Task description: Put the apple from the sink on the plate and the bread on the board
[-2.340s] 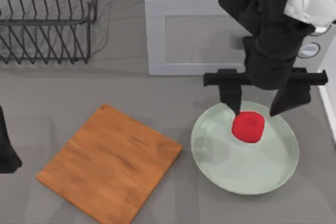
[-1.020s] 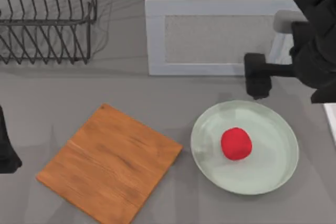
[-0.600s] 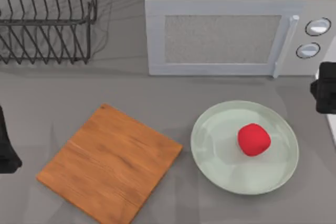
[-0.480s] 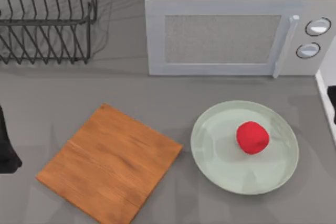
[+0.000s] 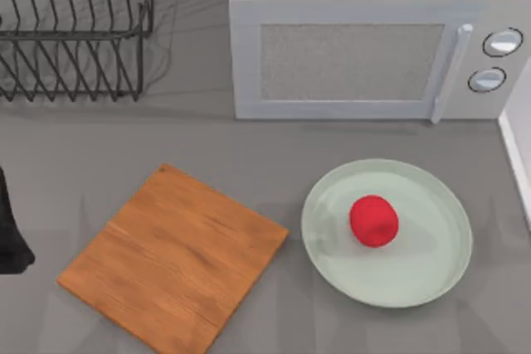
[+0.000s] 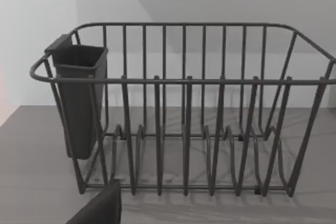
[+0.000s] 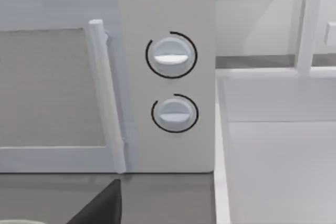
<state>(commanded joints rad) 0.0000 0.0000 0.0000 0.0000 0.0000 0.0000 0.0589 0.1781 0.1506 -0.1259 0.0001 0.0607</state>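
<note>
1. Left arm (image 5: pixel 10 230): positioned at the left edge of the table. A dark part of the left gripper (image 6: pixel 100 208) shows in the left wrist view. How far it is open cannot be determined, and nothing is seen in its hold.

2. Directly ahead of the left gripper stands the wire dish rack (image 6: pixel 184 114), with a dark cutlery cup (image 6: pixel 79 98) hung on one end wall.

3. Right gripper (image 7: pixel 100 205): a dark part of it shows in the right wrist view. Its opening cannot be determined, and nothing is seen in its hold.

4. Ahead of the right gripper is the microwave (image 7: pixel 105 77), presenting its control end:
   - two round dials (image 7: pixel 170 56), one above the other;
   - the vertical door handle (image 7: pixel 105 93) just beside them.
   The white sink (image 7: pixel 273 156) adjoins the microwave on the side of the dials.

5. The apple (image 5: pixel 374 220) rests on the plate (image 5: pixel 431 279), near the plate's middle. It is well apart from the left arm, on the far side of the board (image 5: pixel 174 259) from it.

6. The board lies flat on the table (image 5: pixel 83 138), between the left arm and the plate. Its nearest corner is just beside the plate rim.
</note>
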